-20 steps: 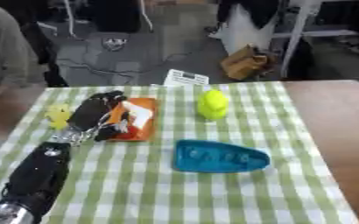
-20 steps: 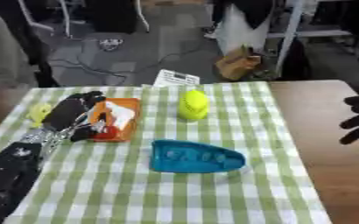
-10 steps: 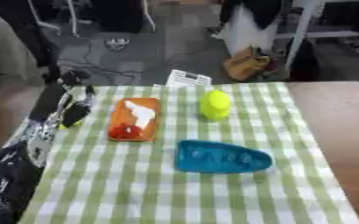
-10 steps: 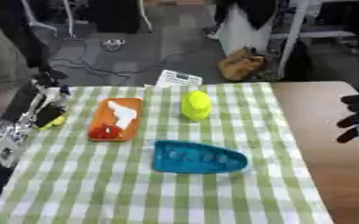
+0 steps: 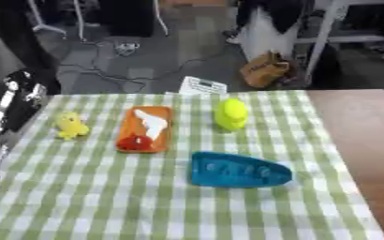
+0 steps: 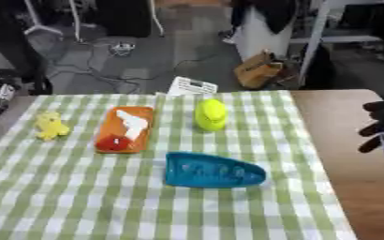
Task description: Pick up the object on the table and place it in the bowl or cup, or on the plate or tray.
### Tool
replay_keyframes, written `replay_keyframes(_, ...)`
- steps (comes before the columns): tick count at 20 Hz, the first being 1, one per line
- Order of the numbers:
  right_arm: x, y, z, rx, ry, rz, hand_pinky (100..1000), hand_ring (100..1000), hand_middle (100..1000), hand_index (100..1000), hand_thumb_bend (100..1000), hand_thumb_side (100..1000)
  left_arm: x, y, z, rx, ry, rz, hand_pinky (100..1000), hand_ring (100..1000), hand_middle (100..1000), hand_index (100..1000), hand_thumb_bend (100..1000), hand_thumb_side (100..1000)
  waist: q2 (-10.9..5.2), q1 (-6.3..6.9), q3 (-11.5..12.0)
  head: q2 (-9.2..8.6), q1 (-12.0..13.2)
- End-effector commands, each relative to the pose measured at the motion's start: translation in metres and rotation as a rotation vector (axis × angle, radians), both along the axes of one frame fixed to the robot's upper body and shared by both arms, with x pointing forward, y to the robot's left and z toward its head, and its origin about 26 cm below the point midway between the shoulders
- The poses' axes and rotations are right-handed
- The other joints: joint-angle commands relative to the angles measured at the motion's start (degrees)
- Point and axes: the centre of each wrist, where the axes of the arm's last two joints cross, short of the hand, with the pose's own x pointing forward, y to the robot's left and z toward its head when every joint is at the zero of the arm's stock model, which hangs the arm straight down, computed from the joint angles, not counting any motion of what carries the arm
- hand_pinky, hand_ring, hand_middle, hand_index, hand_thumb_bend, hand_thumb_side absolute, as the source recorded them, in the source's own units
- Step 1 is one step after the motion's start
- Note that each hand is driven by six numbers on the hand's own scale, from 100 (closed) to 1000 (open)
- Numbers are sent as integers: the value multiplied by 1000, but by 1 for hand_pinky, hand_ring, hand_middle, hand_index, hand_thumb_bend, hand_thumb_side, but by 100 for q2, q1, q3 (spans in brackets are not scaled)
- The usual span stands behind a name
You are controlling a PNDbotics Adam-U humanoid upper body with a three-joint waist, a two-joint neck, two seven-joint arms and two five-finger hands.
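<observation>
While the orange tray (image 5: 146, 129) is already holding a white piece and a red piece, the left hand (image 5: 19, 101) is hanging at nine o'clock, fingers unreadable, right hand (image 6: 382, 129) open and empty at three o'clock; the yellow duck (image 5: 70, 125), beside the tray, is waiting for a grasp.

text: none legible | white card (image 5: 203, 85) at table's far edge: markings unreadable

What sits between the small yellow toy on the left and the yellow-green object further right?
The orange tray, holding a white piece and a red piece, lies between the yellow toy and the yellow-green object. Both eye views show it.
</observation>
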Motion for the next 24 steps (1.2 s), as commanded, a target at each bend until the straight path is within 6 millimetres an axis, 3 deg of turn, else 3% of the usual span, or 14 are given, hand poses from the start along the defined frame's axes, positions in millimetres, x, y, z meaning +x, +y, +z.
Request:
replay_keyframes(1, -2, -3, 12, -31, -40, -1, 492, 598, 735, 698, 100, 705, -6, 12, 18, -4, -36, -26, 718, 667, 748, 841, 100, 895, -89, -54, 16, -47, 1)
replay_keyframes(24, -2, -3, 12, -30, -42, -3, 491, 597, 735, 697, 100, 706, -8, 11, 11, -15, 0, -53, 710, 648, 739, 849, 100, 870, -76, -46, 17, -30, -13)
